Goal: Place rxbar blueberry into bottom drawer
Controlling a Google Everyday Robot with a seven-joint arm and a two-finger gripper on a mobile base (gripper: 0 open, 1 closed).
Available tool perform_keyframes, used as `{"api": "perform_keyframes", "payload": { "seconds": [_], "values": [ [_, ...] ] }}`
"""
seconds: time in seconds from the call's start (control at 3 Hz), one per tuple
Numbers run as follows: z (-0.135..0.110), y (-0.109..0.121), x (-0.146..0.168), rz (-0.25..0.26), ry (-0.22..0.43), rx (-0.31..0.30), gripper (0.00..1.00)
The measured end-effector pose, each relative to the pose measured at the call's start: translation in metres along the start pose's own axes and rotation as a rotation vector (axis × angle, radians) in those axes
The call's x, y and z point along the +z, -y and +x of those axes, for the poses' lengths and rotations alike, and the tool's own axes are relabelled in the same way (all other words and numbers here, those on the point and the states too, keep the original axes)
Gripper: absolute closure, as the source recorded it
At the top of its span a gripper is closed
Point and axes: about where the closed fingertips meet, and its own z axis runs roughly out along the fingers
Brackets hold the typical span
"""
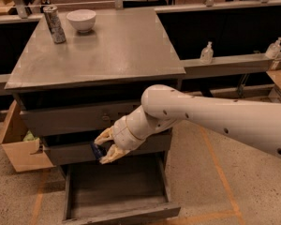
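My gripper (103,146) hangs in front of the middle drawer of the grey cabinet, above the back left part of the open bottom drawer (116,212). Its pale fingers (113,153) are shut on the rxbar blueberry (97,150), a small dark blue bar that shows only partly between them. The bottom drawer is pulled out and its grey tray looks bare. My white arm (215,116) reaches in from the right.
On the cabinet top (117,46) stand a silver patterned can (54,24) and a white bowl (81,20) at the back left. A cardboard box (23,151) sits on the floor to the left. Two small bottles (206,53) stand on a ledge at the right.
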Motion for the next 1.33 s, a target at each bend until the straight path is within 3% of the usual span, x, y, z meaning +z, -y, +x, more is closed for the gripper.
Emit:
{"api": "perform_keyframes", "payload": {
  "seconds": [0.33,0.67,1.0,1.33],
  "values": [
    [0.033,0.000,0.034,0.052,0.034,0.077,1.00],
    [0.064,0.005,0.067,0.110,0.023,0.110,1.00],
    [0.084,0.006,0.094,0.150,0.027,0.149,1.00],
    [0.093,0.001,0.123,0.155,0.036,0.153,1.00]
  ]
}}
